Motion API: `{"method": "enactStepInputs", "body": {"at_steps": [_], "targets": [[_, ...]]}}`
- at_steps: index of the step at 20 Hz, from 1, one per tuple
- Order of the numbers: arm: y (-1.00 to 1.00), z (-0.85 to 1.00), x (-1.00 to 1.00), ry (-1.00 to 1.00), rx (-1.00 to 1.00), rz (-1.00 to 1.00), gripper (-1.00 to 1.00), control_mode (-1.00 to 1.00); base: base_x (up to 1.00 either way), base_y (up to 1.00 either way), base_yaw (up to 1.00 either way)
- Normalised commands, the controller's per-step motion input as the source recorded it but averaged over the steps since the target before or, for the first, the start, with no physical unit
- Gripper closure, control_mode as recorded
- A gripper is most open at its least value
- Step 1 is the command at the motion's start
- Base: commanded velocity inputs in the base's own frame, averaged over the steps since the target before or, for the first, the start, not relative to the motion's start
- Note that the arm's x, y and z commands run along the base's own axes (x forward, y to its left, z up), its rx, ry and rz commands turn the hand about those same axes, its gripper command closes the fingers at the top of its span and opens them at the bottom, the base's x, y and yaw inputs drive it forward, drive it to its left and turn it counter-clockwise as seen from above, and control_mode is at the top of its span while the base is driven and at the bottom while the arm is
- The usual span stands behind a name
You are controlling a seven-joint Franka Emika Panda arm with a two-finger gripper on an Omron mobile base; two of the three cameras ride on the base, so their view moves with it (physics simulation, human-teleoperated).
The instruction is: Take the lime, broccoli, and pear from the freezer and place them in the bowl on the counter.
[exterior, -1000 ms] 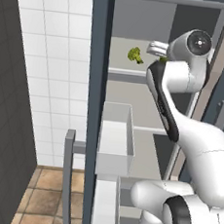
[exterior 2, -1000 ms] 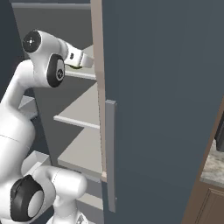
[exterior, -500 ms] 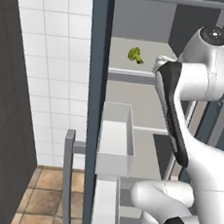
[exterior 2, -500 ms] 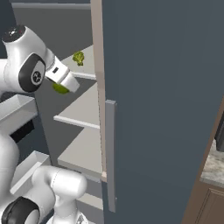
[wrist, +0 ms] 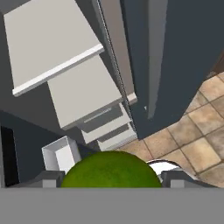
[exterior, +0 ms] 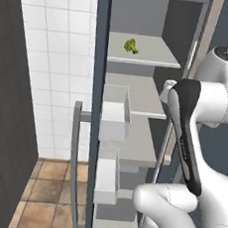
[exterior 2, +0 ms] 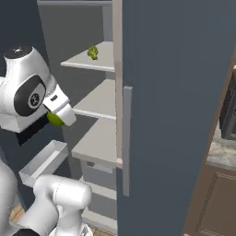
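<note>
Lime (wrist: 109, 169) clamped between the gripper (exterior 2: 59, 116) fingers, outside the freezer (exterior 2: 175, 92), level with the middle shelf in the right base view. Seen from the hand as a smooth green dome filling the gap between the two dark tips, with tiled floor and white drawers far below. Judged light, firm and round: stiff enough to take a squeeze, but smooth-skinned, so liable to roll or squirt out if pinched off-centre. Best held across the widest part, as appears to be the case now; no need for more force. Worth carrying level and without sharp swings on the way to the bowl.

Broccoli (exterior: 131, 46) alone on the top shelf, well apart from the gripper. Judged light and lumpy, florets a little crumbly; better pinched across the thick middle of the clump than at a loose edge. Irregular shape less prone to rolling than the lime.
</note>
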Motion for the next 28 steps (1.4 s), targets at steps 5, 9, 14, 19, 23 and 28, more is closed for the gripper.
{"method": "enactStepInputs", "body": {"at_steps": [5, 9, 14, 19, 23, 28], "targets": [[0.00, 0.00, 0.00, 0.00, 0.00, 0.00, 1.00, 1.00, -1.00, -0.89, -0.31], [0.00, 0.00, 0.00, 0.00, 0.00, 0.00, 1.00, 1.00, -0.60, -1.00, -0.36], [0.00, 0.00, 0.00, 0.00, 0.00, 0.00, 1.00, 1.00, -0.12, -1.00, -0.37], [0.00, 0.00, 0.00, 0.00, 0.00, 0.00, 1.00, 1.00, 0.13, -1.00, -0.32], [0.00, 0.00, 0.00, 0.00, 0.00, 0.00, 1.00, 1.00, 0.68, -1.00, -0.13], [0.00, 0.00, 0.00, 0.00, 0.00, 0.00, 1.00, 1.00, 1.00, -0.99, 0.08]]}}
